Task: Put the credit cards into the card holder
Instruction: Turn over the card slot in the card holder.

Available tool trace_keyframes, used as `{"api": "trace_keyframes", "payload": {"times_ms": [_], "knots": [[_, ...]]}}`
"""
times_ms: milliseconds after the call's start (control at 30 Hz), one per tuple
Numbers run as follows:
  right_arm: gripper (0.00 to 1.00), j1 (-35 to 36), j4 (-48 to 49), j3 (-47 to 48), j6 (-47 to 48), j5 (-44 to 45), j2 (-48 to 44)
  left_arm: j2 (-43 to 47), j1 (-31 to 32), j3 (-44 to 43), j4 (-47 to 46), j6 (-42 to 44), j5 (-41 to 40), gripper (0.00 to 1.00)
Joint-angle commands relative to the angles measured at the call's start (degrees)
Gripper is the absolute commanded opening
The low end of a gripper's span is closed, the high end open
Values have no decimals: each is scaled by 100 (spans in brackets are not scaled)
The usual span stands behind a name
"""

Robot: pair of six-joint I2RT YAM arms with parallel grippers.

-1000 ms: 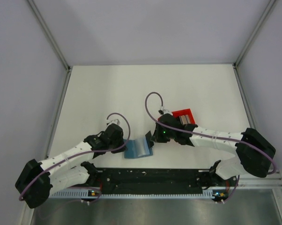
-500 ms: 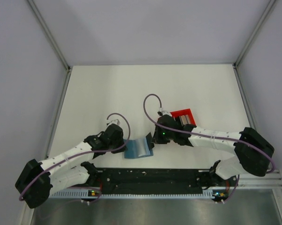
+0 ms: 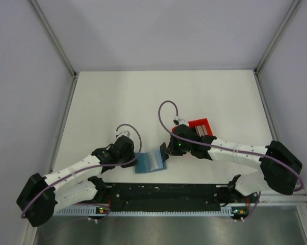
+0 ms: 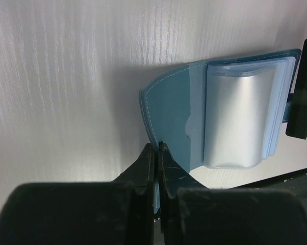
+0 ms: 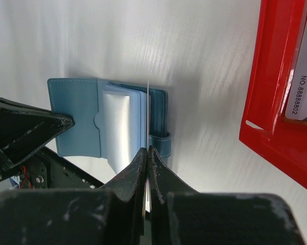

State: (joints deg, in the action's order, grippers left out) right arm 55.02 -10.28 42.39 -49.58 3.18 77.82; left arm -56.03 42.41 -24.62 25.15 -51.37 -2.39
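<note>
Because we judge the thin plastic credit card (image 5: 148, 112) stiff, light and slick, the closed right gripper (image 5: 147, 150) pinches its near end, edge-on above the floppy teal folding card holder (image 5: 74, 117), whose flap edge the closed left gripper (image 4: 157, 148) clamps.

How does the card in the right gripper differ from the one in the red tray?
The held card looks black; the tray card is whitish with a printed number. The held card stands on edge, pinched in the right gripper at the open card holder; the tray card lies flat in the red tray, touched by no gripper. Both are thin, flat cards.
</note>
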Motion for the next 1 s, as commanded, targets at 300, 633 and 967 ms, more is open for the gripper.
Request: {"api": "trace_keyframes", "payload": {"times_ms": [300,633,967], "knots": [[0,149,254,-73,-69,-36,330,4,13,89,-168,-30,11,0],[0,272,606,164,-122,-475,409,-22,13,133,-264,-57,28,0],[0,694,405,937,27,-546,646,-57,13,142,-370,-83,20,0]]}}
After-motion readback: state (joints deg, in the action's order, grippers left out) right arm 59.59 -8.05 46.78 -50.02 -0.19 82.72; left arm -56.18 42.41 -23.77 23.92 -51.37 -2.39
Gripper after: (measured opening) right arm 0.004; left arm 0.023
